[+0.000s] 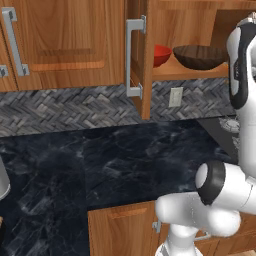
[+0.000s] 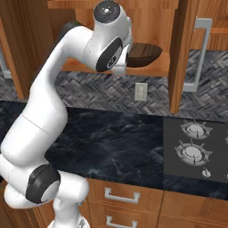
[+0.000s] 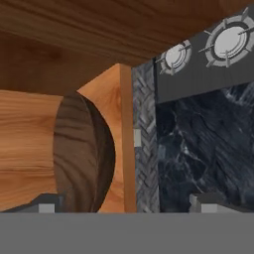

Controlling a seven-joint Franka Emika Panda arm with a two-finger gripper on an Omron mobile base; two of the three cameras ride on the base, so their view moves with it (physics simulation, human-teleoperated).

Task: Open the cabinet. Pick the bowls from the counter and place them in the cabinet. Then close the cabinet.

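At the far left the red bowl (image 1: pixel 161 54) sits on the cabinet (image 1: pixel 200 22) shelf, tucked behind the edge of the swung-out left door (image 1: pixel 142 60), whose grey bar handle (image 1: pixel 131 56) faces the room. It lies well to the left of the tool, deep enough on the shelf that the door should clear it.

Next along, the brown wood-grain bowl (image 1: pixel 201 56) rests upright on the same shelf, just beside the red one but apart from it. In the hand view its curved side (image 3: pixel 84 154) looms directly ahead of the tool (image 3: pixel 124 206), a little toward the left finger. The tool's jaws stand wide apart, the two fingertips far to either side with nothing between them, so the bowl sits on the shelf on its own and the tool grips nothing. That spread suggests the bowl is set down and released.

Below the tool the bench (image 1: pixel 110 160) carries no bowl in the stretch that shows, so both bowls appear to be stowed. To the right, the second door (image 2: pixel 178 53) stands open with its handle (image 2: pixel 199 53) outward, and the hob (image 2: pixel 193 147) lies beneath it.

What seems left is to back the tool clear of the shelf and swing both doors shut.
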